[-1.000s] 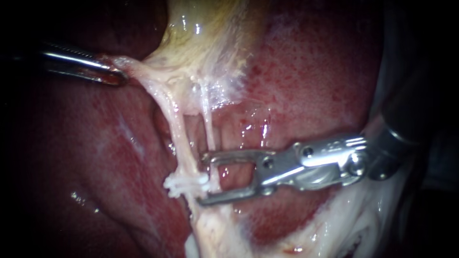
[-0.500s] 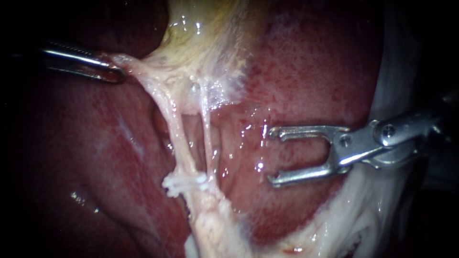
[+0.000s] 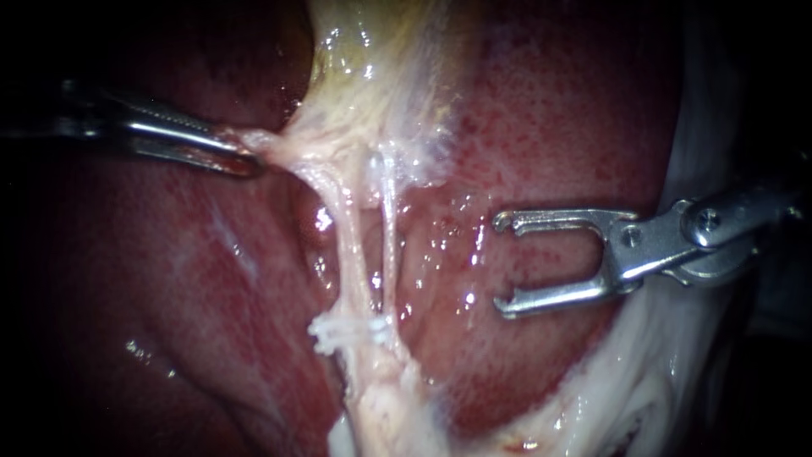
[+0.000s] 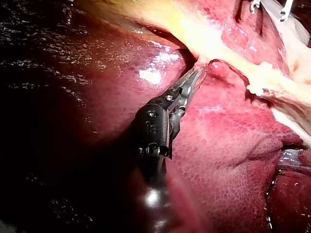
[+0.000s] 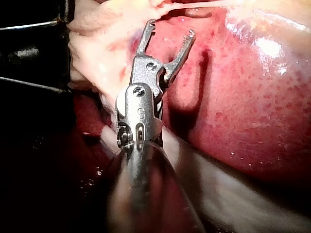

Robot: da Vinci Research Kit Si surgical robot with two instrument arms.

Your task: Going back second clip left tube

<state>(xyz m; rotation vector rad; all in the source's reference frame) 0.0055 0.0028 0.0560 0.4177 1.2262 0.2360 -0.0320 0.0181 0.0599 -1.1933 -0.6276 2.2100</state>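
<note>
Left instrument point(image 3: 245, 162) pincer clamped on gallbladder tissue point(image 3: 283, 145). My right instrument point(image 3: 500, 264) pincer apart, empty, clear of the clip point(image 3: 342, 332).

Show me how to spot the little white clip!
Start at the big red liver, then find the yellowish gallbladder at the top. Follow the thicker pale tube down from it. The clip is the small, bumpy, bright white bar lying crosswise near its lower end, unlike the smooth strands running lengthwise.
</note>
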